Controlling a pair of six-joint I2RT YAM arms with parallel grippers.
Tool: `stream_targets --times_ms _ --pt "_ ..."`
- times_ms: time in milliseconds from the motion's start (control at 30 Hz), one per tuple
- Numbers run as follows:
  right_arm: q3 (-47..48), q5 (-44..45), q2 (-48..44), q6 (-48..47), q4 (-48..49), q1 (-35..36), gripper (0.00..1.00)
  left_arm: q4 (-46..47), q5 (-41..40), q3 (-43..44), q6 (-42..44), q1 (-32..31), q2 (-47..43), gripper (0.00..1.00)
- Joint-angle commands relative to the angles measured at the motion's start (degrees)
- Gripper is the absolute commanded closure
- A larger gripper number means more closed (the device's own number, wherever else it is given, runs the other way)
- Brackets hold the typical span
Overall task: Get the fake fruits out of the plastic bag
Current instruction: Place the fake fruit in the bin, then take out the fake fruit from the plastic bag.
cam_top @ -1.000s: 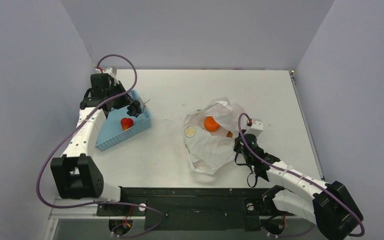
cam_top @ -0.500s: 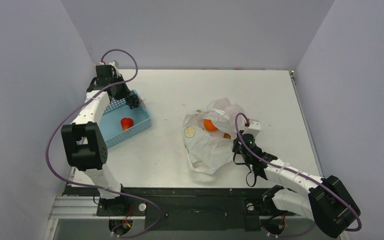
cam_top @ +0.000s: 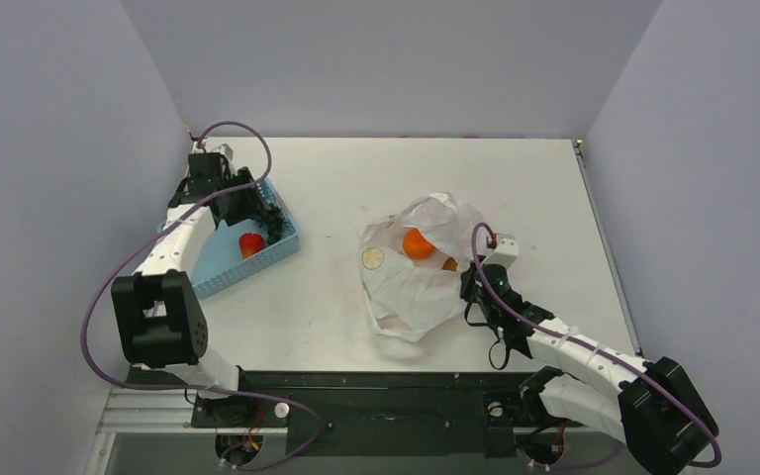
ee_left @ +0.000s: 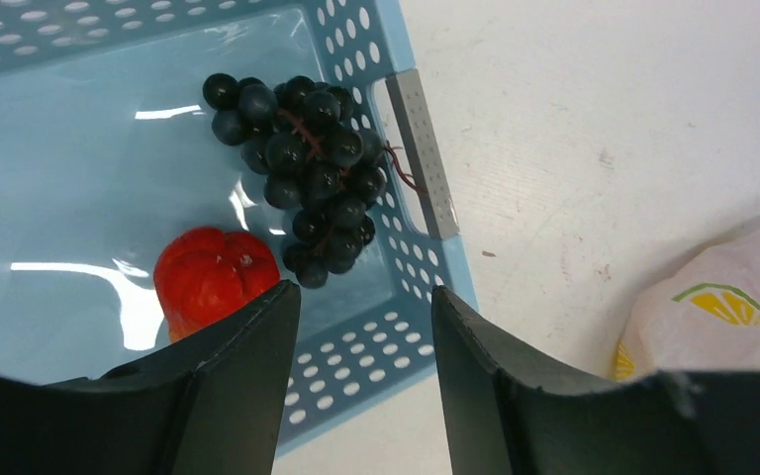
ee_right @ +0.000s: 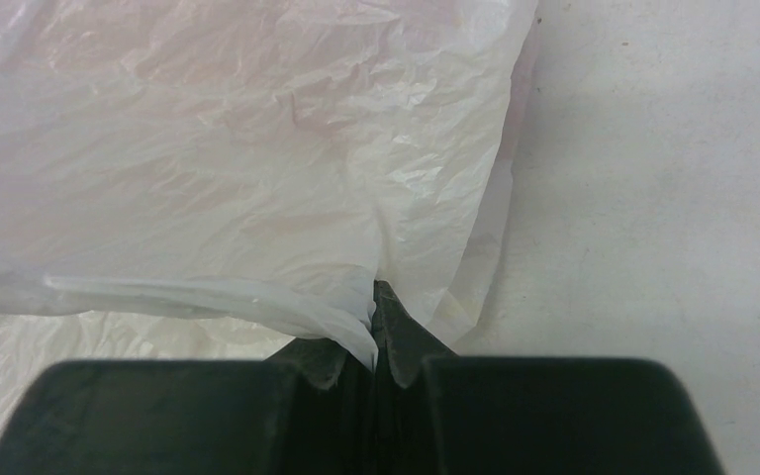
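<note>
On the table (cam_top: 336,188), seen from above, the basket (cam_top: 247,269) lies at 9 o'clock from the centre, near the left edge. The bag (cam_top: 411,297) lies just off centre toward 4 o'clock, well apart from the basket. In the basket, the grapes (ee_left: 307,178) rest against the right wall, at 2 o'clock from the apple (ee_left: 213,282). The left gripper (ee_left: 361,297) hangs above them. The orange (cam_top: 417,243) sits in the bag at its 12 o'clock end, with a small piece (cam_top: 449,264) at 4 o'clock from it. The right gripper (ee_right: 376,297) meets the bag's 3 o'clock edge.
</note>
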Motion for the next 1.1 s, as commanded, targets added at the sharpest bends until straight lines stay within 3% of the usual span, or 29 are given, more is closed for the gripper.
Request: stream_targets --times_ms 0,67,267,467,600,800,1067 --pt "1.33 -0.78 -0.72 0.02 3.23 -0.24 1.0 0.26 3.74 -2.93 -3.15 -1.07 -9.6 0.51" --pt "1.87 -1.45 -0.07 -0.02 2.86 -0.23 1.0 1.56 5.95 -6.55 -5.08 -2.99 -13.63 0.51" --pt "1.32 -2.24 -0.87 -0.03 3.69 -0.12 1.0 11.6 5.19 -19.67 -15.1 -20.83 -26.61 0.5" --pt "1.08 -3.1 -1.41 -0.46 4.53 0.05 1.0 31.16 -7.5 -28.82 -21.6 -40.64 -32.89 0.51" --pt "0.55 -2.99 -2.77 -1.15 4.85 0.07 1.0 38.99 -14.23 -28.53 -19.28 -51.98 -26.95 0.52" --pt "-1.12 -2.52 -5.57 -1.3 5.83 0.09 1.0 42.64 -24.9 -19.83 -8.4 -62.11 -13.15 0.5" --pt "-0.59 -2.98 -4.04 -1.2 5.29 0.04 1.0 49.1 -31.08 -18.68 -1.58 -63.73 -5.87 0.36"
